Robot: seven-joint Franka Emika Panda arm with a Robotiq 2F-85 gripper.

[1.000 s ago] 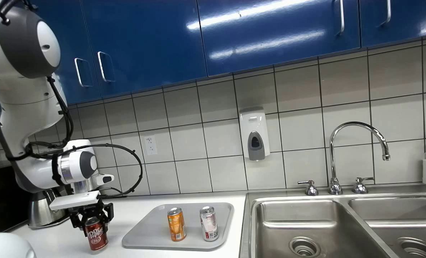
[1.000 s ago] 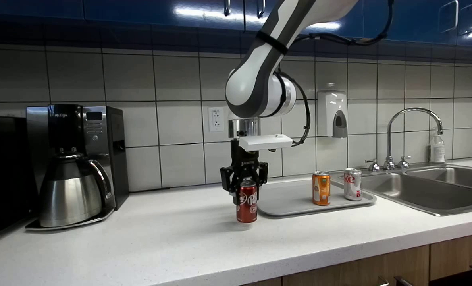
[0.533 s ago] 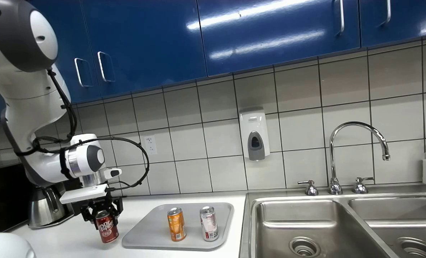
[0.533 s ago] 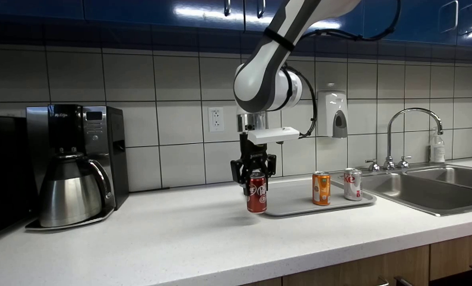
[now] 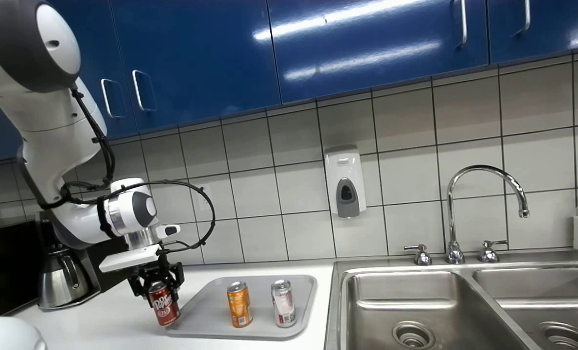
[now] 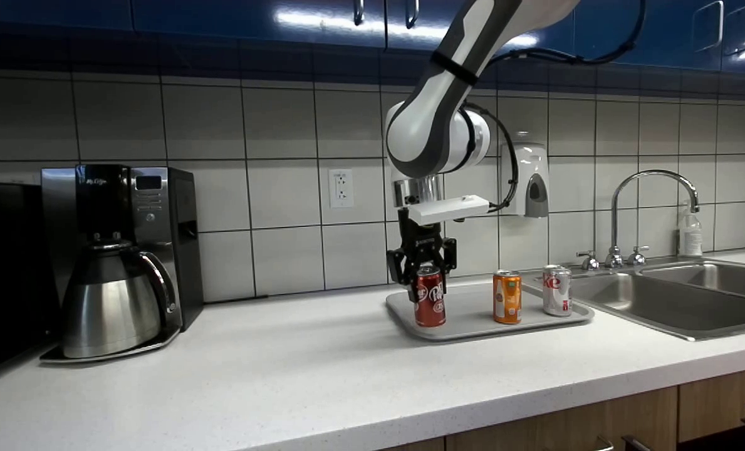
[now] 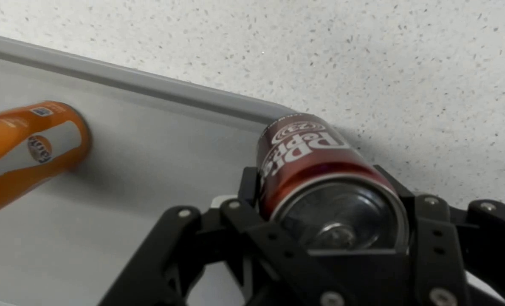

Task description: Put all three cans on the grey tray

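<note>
Speckled white table (image 6: 253, 382), dark red can (image 6: 430, 315) in grip

The orange can (image 6: 507, 298) and silver-grey can (image 6: 557, 292) stand on the grey tray (image 6: 469, 313). The end effector (image 6: 429, 290) clasps the dark red can over the tray's corner.

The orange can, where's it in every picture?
In an exterior view, the orange can is low, left of centre.
In an exterior view, the orange can is below centre, to the right.
In the wrist view, the orange can is cut off by the left edge.
Shared landmark: the grey tray under it.
</note>
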